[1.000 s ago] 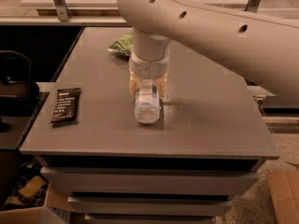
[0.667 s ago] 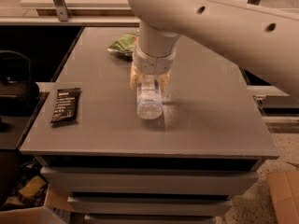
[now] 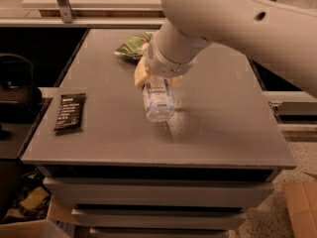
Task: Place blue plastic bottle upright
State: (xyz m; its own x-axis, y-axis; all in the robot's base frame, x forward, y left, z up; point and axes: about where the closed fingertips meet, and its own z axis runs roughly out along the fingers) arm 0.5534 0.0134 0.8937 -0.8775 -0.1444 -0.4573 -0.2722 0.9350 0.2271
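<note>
The blue plastic bottle (image 3: 158, 101) is a clear bluish bottle with a pale label. It hangs tilted, its bottom end pointing toward the camera, just above the middle of the grey table (image 3: 228, 133). My gripper (image 3: 151, 79) comes down from the big white arm and is shut on the bottle's upper part. The tan fingers (image 3: 140, 73) show beside the bottle. The cap end is hidden by the gripper and wrist.
A green snack bag (image 3: 132, 45) lies at the back of the table, just behind the gripper. A flat black wrapper packet (image 3: 70, 111) lies near the left edge. A cardboard box (image 3: 301, 207) stands on the floor at the lower right.
The arm has swung and lifted a little with the bottle in it. The bottle's bottom end has come off the table and now points more downward.
</note>
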